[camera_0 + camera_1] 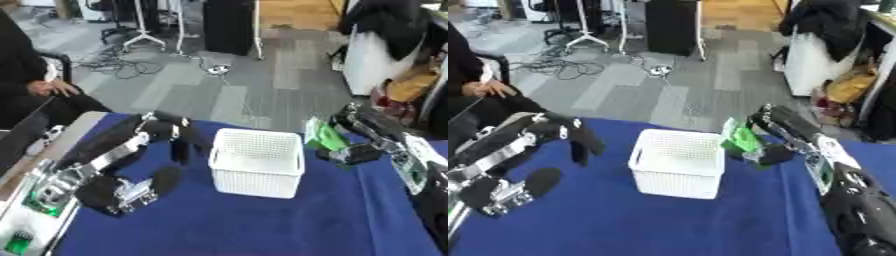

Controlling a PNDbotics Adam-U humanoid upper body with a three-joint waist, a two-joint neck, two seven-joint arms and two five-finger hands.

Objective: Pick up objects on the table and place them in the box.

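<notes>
A white mesh box (255,179) stands in the middle of the blue table (262,225); I see nothing inside it. My right hand (353,154) comes in from the right and is shut on a green packet (321,136), which it holds upright just beside the box's right rim. My left hand (179,139) hangs just left of the box, with its black fingers pointing down, relaxed and holding nothing. No other loose object shows on the cloth.
My left forearm (105,165) lies across the table's left part. Green circuit boards (17,242) sit on the white strip at the left edge. A person sits beyond the far left corner. Past the far edge is grey floor with cables.
</notes>
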